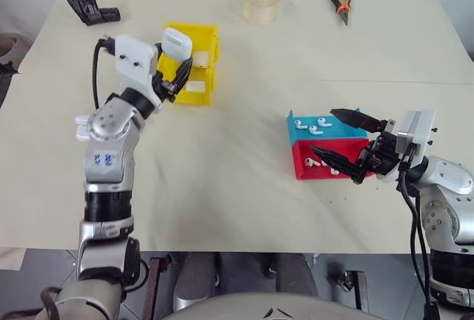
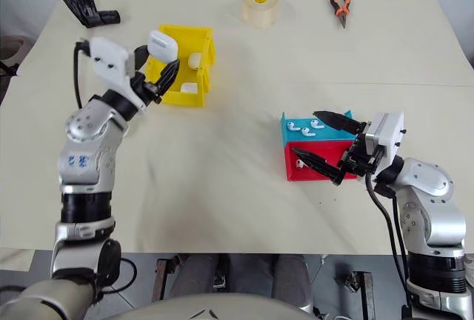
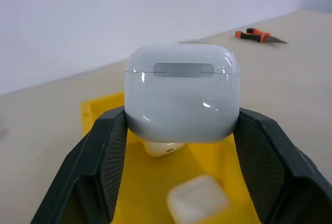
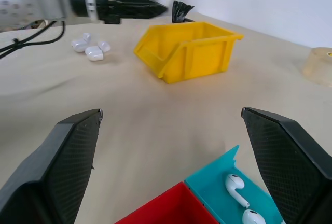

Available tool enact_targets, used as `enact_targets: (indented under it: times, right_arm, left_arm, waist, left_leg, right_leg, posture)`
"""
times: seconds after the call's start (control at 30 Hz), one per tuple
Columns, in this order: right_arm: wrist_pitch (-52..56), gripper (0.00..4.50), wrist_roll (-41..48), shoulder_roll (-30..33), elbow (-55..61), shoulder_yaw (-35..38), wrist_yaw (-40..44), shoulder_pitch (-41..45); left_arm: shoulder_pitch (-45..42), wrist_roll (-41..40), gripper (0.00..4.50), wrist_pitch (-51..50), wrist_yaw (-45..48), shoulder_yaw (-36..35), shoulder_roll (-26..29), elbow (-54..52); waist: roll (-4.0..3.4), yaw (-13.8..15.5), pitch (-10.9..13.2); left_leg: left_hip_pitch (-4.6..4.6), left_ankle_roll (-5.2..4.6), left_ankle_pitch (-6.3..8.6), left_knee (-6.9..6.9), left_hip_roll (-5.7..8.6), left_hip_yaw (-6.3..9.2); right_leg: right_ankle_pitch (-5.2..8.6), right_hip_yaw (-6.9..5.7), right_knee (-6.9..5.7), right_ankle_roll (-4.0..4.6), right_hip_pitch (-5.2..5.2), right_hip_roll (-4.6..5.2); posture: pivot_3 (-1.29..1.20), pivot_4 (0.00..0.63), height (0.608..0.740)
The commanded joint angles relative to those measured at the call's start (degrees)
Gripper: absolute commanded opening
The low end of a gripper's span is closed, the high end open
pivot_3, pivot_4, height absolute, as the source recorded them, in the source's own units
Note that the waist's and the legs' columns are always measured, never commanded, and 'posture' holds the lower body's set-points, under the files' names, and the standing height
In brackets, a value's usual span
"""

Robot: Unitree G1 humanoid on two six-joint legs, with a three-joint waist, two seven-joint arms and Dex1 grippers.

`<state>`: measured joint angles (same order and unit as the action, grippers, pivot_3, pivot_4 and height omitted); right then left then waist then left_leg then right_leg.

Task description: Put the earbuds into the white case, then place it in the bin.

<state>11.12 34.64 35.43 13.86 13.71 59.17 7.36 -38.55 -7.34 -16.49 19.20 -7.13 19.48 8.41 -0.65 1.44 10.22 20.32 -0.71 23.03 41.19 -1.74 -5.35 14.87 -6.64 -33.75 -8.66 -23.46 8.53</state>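
Observation:
My left gripper (image 1: 176, 59) is shut on the white case (image 1: 176, 41), held lid-closed in the air just over the near-left corner of the yellow bin (image 1: 210, 41). In the left wrist view the case (image 3: 181, 92) sits pinched between both fingers (image 3: 106, 151). Loose earbuds (image 1: 300, 123) lie in a blue tray (image 1: 348, 129), and others lie in the red tray (image 1: 326, 170) beside it. My right gripper (image 1: 324, 132) stands open at the near right of these trays, with nothing between its fingers.
Two more white cases (image 1: 200, 58) lie inside the yellow bin. Several loose white cases (image 4: 91, 47) lie on the table beyond the bin in the right wrist view. A tape roll (image 1: 262, 4), orange-handled pliers (image 1: 340, 3) and a black object (image 1: 90, 6) lie along the far edge.

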Motion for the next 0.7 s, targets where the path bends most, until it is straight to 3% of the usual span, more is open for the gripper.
enact_targets:
  times: [0.03,0.13,0.3,0.47,0.7]
  right_arm:
    - [-1.7,4.49,-0.3,-0.2,0.9,0.5,-0.8,0.9]
    - [-3.1,4.49,-1.2,-1.2,1.1,1.1,-3.0,2.1]
    - [-3.2,4.50,-1.4,-1.4,1.6,1.0,-4.6,2.2]
    - [-3.3,4.50,-1.3,-1.5,1.4,0.7,-4.5,2.0]
    - [-3.3,4.50,-1.1,1.4,-1.5,0.7,0.5,2.8]
  left_arm:
    - [-4.9,1.3,2.73,3.8,-1.0,0.4,-0.2,9.0]
    - [-7.3,1.6,2.73,5.0,-0.9,0.8,-0.6,13.7]
    - [-7.3,-0.1,4.39,3.7,1.2,0.9,-0.6,12.7]
    - [-4.0,-0.9,4.45,4.8,3.8,1.0,0.7,4.8]
    - [9.9,-13.4,4.45,0.4,22.4,-0.4,8.0,-11.9]
  waist:
    - [0.00,-0.1,0.0]
    - [0.00,-0.3,0.0]
    - [0.01,-0.4,0.0]
    - [0.01,-0.2,0.0]
    - [0.00,-1.1,0.0]
  left_leg:
    - [0.00,0.00,0.00,-0.03,0.00,-0.01]
    - [0.00,0.00,0.00,-0.14,0.00,-0.04]
    - [0.01,0.00,0.00,-0.15,0.00,-0.04]
    - [0.01,0.01,0.00,-0.06,0.00,-0.03]
    - [-0.02,0.01,0.00,-0.12,-0.03,-0.04]
  right_leg:
    - [0.00,0.00,0.02,0.00,-0.01,-0.01]
    - [0.00,-0.04,0.07,0.00,-0.05,-0.01]
    - [0.00,-0.06,0.07,0.00,-0.04,-0.01]
    - [0.00,-0.05,0.01,0.00,-0.03,0.00]
    - [0.00,-0.01,0.01,0.00,-0.05,0.00]
  posture:
    - [0.00,0.150,0.740]
    - [0.00,0.150,0.740]
    - [0.00,0.150,0.740]
    - [0.00,0.150,0.740]
    - [0.00,0.150,0.740]
